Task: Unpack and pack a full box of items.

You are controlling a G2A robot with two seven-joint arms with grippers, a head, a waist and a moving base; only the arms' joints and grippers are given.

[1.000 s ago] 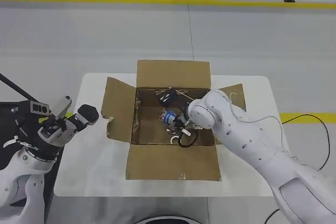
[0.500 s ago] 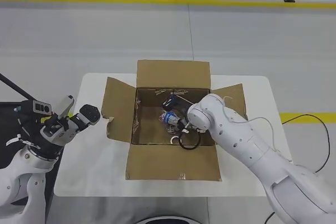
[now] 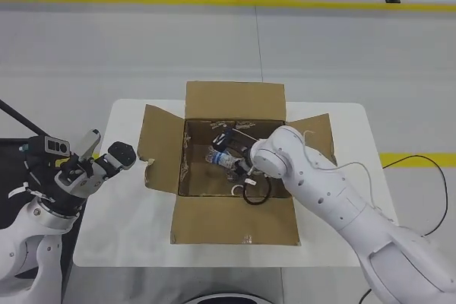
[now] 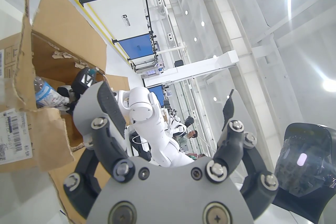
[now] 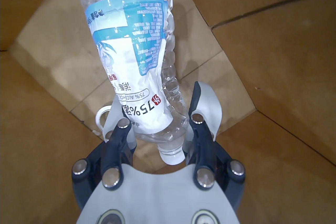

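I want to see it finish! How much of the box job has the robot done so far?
Looks early. Done: the box flaps are open. In hand: the right gripper has its fingers shut on a clear bottle inside the box. Left: a dark item and a black loop lie in the box, and both must still be taken out. The left gripper hovers open beside the box.
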